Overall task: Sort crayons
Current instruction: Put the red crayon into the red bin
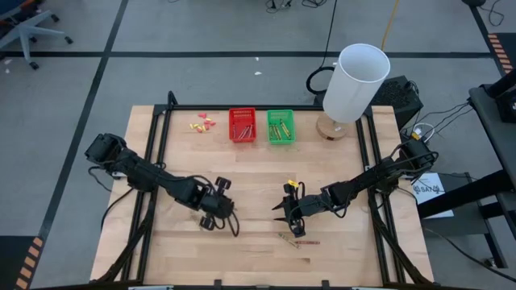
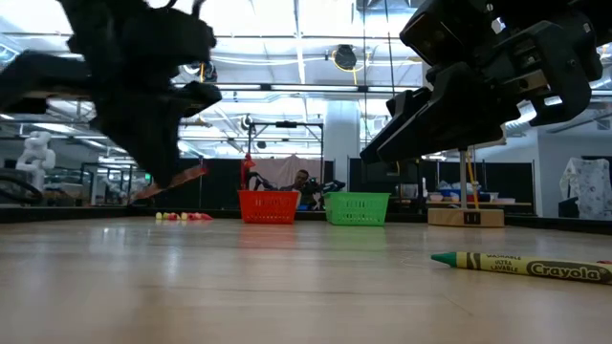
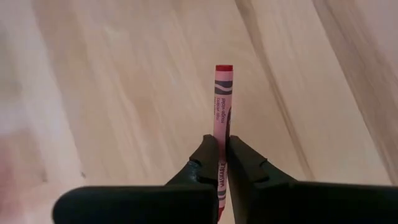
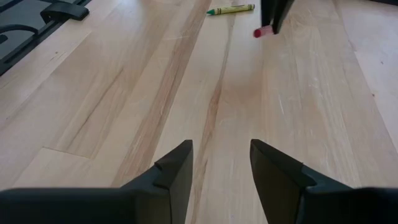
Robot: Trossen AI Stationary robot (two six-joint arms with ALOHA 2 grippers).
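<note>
My left gripper [image 1: 228, 221] is near the table's front middle, shut on a red crayon [image 3: 222, 106]. It shows in the low view [image 2: 153, 143] with the crayon [image 2: 180, 179] slanting above the table. My right gripper [image 1: 288, 219] is just to its right, open and empty [image 4: 221, 165], above bare wood. A yellow-green crayon [image 1: 287, 237] and a red crayon [image 1: 307, 242] lie flat on the table in front of my right gripper. The yellow-green one is close in the low view [image 2: 526, 266]. A red basket [image 1: 242, 125] and a green basket [image 1: 280, 126] at the back hold crayons. My left gripper pinches the red crayon between its two fingers [image 3: 208, 163] by its rear part [image 3: 221, 152]. The crayon lies along the fingers and sticks out ahead of them, flat end [image 3: 224, 68] foremost. It is lifted clear of the table and slants.
Small yellow and pink scraps [image 1: 203, 123] lie left of the red basket. A white lamp shade on a wooden base [image 1: 355, 80] stands at the back right. Black rails [image 1: 157, 145] run along the table's left and right sides. Bare wood lies between the grippers and the baskets.
</note>
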